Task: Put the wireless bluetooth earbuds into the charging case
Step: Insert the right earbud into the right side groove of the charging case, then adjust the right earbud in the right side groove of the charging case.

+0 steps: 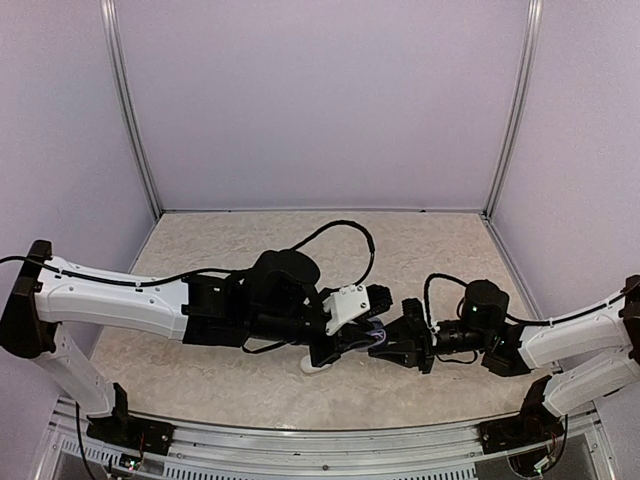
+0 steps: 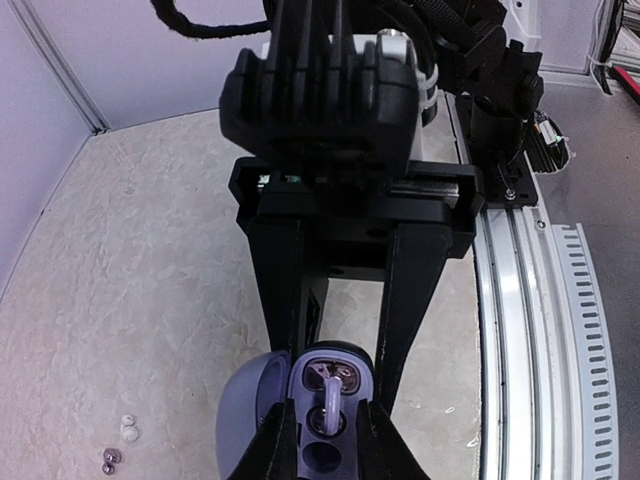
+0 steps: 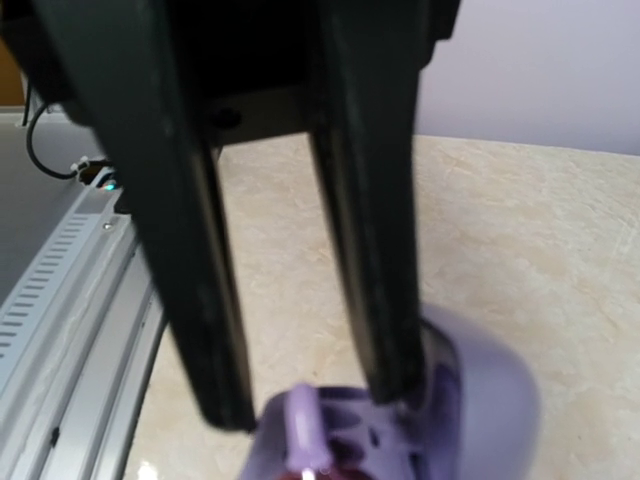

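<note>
charging case (image 2: 248, 415) is lavender, lid swung open, held up above the table (image 2: 150, 300) with both arms' tips at it

left gripper (image 2: 325, 425): fingers drawn in close, hugging both sides of the case's lower half, looks clamped on it. finger roots are cut off by the bottom edge of the left wrist view

right gripper (image 3: 312, 408): jaws parted a little, tips down at either side of the case's open tray. right wrist view is close and blurred, so can't tell if the tips squeeze the case or just straddle it

a lavender stemmed piece (image 2: 325, 392) sits in the tray between the right tips. near end of the tray is hidden by the left fingers

loose on the table, left of the case in the left wrist view and well apart from it: cream-white earbuds (image 2: 128, 428), one pale blob, can't split it into two. just beside them, dark grey earbuds (image 2: 108, 461), two shiny specks, too small for detail

top view: case almost fully hidden under the two grippers, only a pale sliver shows. metal rail (image 2: 520, 350) runs along the bottom of the view
</note>
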Controlling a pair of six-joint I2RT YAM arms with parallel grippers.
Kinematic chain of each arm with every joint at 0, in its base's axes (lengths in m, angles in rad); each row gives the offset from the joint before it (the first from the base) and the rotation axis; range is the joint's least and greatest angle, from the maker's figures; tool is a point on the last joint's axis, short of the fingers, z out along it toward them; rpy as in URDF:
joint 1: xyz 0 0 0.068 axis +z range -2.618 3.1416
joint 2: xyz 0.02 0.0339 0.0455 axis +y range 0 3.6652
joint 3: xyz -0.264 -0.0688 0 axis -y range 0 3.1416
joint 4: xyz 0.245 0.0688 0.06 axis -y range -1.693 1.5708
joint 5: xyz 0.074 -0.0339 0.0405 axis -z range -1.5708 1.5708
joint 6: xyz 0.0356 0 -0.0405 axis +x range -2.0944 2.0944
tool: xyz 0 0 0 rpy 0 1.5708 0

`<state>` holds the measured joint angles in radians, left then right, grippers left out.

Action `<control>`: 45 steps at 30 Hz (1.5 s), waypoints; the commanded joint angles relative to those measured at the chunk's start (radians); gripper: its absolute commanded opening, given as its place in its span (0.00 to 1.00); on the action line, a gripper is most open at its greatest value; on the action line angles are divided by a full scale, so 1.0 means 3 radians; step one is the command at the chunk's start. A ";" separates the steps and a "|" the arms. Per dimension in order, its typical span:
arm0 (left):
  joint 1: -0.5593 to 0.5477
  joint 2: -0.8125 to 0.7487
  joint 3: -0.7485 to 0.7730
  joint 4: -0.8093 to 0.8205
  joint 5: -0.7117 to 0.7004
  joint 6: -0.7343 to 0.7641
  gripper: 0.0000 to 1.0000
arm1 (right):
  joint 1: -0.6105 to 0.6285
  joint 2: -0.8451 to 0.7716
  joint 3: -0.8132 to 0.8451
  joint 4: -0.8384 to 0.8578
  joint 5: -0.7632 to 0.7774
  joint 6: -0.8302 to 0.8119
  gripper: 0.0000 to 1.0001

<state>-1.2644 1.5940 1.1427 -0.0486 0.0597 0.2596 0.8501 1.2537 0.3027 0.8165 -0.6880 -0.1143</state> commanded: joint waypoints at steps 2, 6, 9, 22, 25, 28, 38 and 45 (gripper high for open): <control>-0.0024 -0.0085 -0.0024 0.0137 0.0034 0.0055 0.21 | 0.0048 0.0053 0.0106 0.0078 -0.0038 -0.0009 0.00; -0.0027 -0.0035 0.0000 0.0124 0.0050 0.0055 0.18 | 0.0056 0.0050 0.0106 0.0076 -0.0034 -0.0013 0.00; -0.0024 -0.0009 0.0000 0.0121 0.0074 0.0056 0.13 | 0.0055 0.0035 0.0103 0.0075 -0.0033 -0.0013 0.00; -0.0014 0.0113 -0.0010 0.0096 0.0296 0.0076 0.00 | 0.0063 -0.0027 0.0111 0.0073 -0.0047 -0.0013 0.00; -0.0009 0.0163 -0.0010 0.0080 0.0338 0.0081 0.00 | 0.0064 -0.0079 0.0111 0.0057 -0.0049 -0.0008 0.00; -0.0009 0.0233 0.0004 0.0061 0.0379 0.0082 0.00 | 0.0079 -0.0136 0.0129 0.0021 -0.0049 -0.0012 0.00; -0.0007 0.0402 0.0032 0.0016 0.0417 0.0082 0.00 | 0.0171 -0.0234 0.0225 -0.0172 0.0005 -0.0091 0.00; -0.0009 0.0426 0.0034 0.0007 0.0432 0.0068 0.04 | 0.0195 -0.0306 0.0194 -0.0198 0.0093 -0.0089 0.00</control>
<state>-1.2568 1.6752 1.1492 -0.0372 0.1501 0.2741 0.8764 1.2152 0.3122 0.6090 -0.6613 -0.1383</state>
